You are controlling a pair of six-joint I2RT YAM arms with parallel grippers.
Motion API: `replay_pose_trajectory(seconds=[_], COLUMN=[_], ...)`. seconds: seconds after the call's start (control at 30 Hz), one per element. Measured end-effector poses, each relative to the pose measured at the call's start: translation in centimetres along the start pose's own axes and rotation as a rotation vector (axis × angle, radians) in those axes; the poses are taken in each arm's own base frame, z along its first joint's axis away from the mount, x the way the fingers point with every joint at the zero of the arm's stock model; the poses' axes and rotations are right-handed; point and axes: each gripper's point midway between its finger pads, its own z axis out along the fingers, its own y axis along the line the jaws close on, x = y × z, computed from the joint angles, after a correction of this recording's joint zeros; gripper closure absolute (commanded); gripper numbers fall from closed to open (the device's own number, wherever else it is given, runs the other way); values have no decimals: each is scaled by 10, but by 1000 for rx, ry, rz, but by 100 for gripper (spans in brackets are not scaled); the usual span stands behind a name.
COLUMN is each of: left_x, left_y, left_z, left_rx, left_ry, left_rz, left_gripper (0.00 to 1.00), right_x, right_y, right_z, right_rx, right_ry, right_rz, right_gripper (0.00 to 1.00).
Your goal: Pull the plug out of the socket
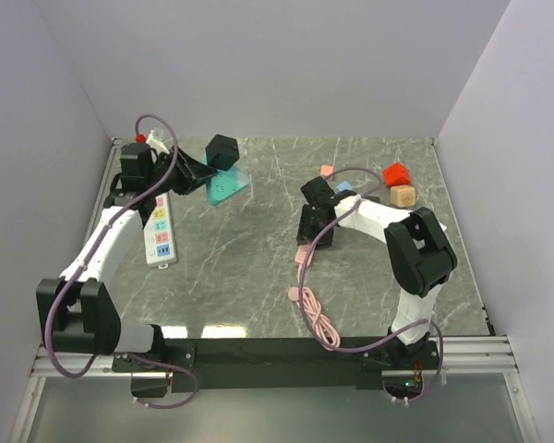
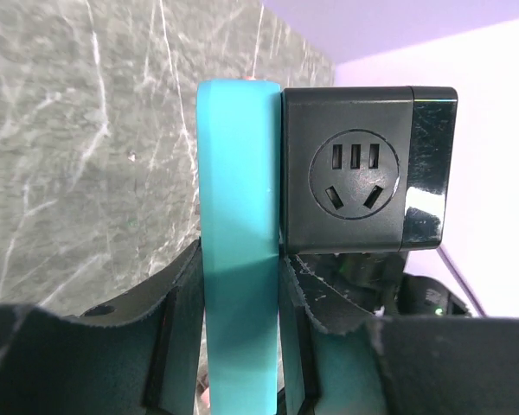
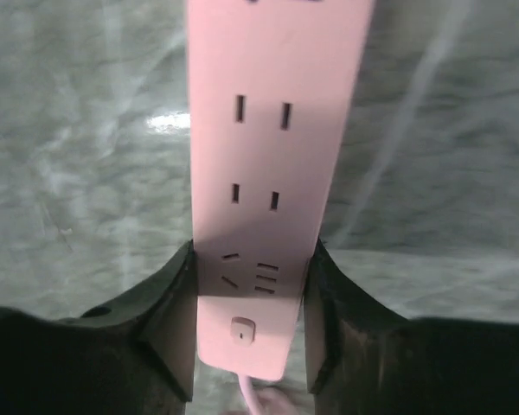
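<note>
- My left pincer (image 2: 238, 324) is clenched on the thin teal socket (image 2: 238, 173). It looks lifted off the bench (image 1: 258, 268), at the back left.
- The black plug (image 2: 355, 169) is a boxy cube. It sits tight against the socket's side. I think this is the 1 to pull off.
- My right pincer (image 3: 249, 320) has its 2 fingers against both sides of the pink power strip (image 3: 268, 130). It looks closed on it. The strip lies flat on the bench, well apart from the plug.
- To do this well, I would hold the teal socket firm with the left. Then I would grab the cube on 2 flat sides with the right and pull straight out, with no twisting.
- A white power strip (image 1: 160, 229) lies by my left arm. I should not bump it.
</note>
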Motion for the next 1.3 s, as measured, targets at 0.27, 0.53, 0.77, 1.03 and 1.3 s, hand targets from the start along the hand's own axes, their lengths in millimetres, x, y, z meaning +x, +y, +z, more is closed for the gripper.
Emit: replay_pose_trajectory(seconds=[0.27,0.53,0.77,1.03,1.3], left_x=[-22,-34,-32,-19,-20], left_y=[-8,-34,-29,-20,-22], left_z=[-36,-69,-77,-74,-73], left_rx=[-6,49,51,42,58], left_ry=[-90,-179,-213,-169,-174], left_rz=[-20,1,-12,-39,-42], left_gripper=[99,100,99,99,99], right_x=[0,-20,-4,-1,12], right_y=[78,238,293,347,343], right_z=[-4,10,44,31,36], right_rx=[-144,-411,-542,-768,-830], right_ry=[25,16,104,180,233], right_rz=[-86,-166,-94,25,48], right_gripper=[100,100,76,30,6])
